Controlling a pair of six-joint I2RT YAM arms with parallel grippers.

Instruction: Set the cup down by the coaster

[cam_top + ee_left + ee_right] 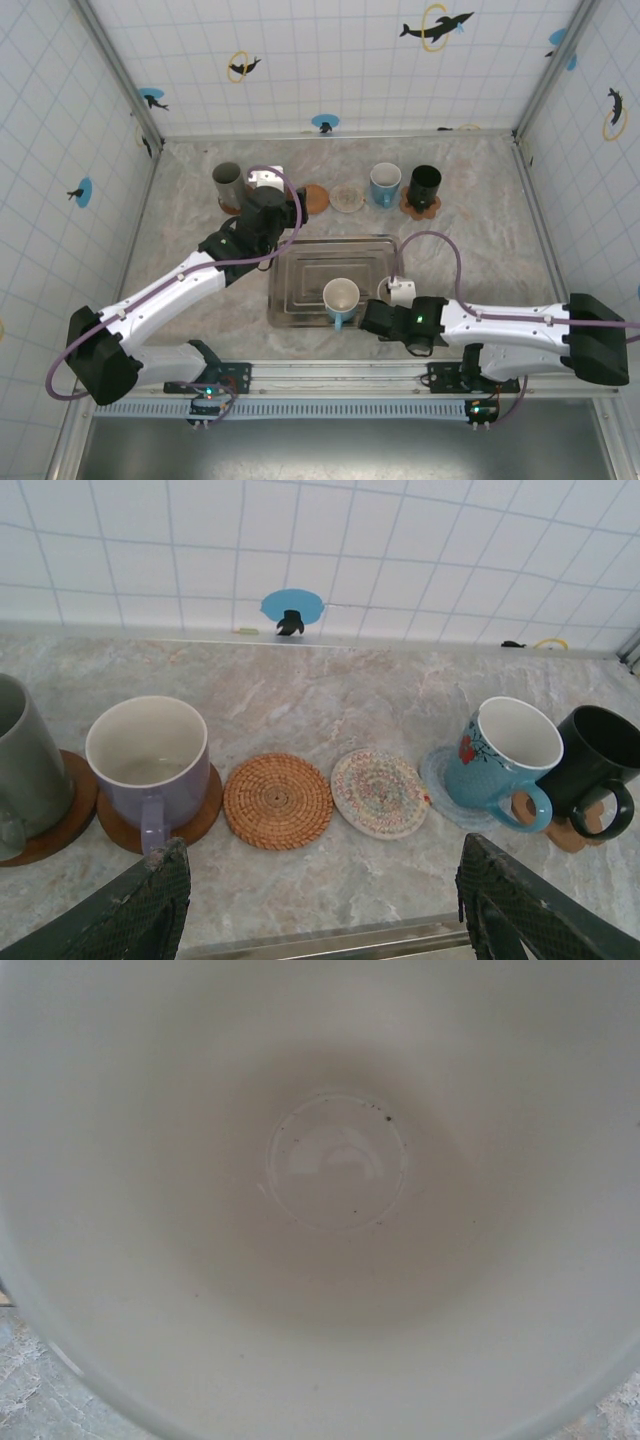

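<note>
On the tray's point(300, 275) near edge, at about its middle, the cup point(341, 298) stands upright, blue outside and white inside. The right gripper point(372, 316) sits at the tray's near right corner, close against the cup's right side. I cannot tell whether its jaws clasp a second cup there or stand apart. Its wrist camera looks straight down into that cup's pale inside.

Beyond the tray's far left corner, the left gripper point(325, 865) hovers with its fingers spread wide, holding nothing. Behind the tray a row runs along the far wall. From the left stand a grey mug point(25, 755) and a lilac mug point(148, 760). Next come a rattan coaster point(277, 801) and a pastel coaster point(380, 792), lying just beside each other with nothing on them. A blue mug point(505, 755) and a black mug point(600, 765) end the row, with a small gap between them.
</note>
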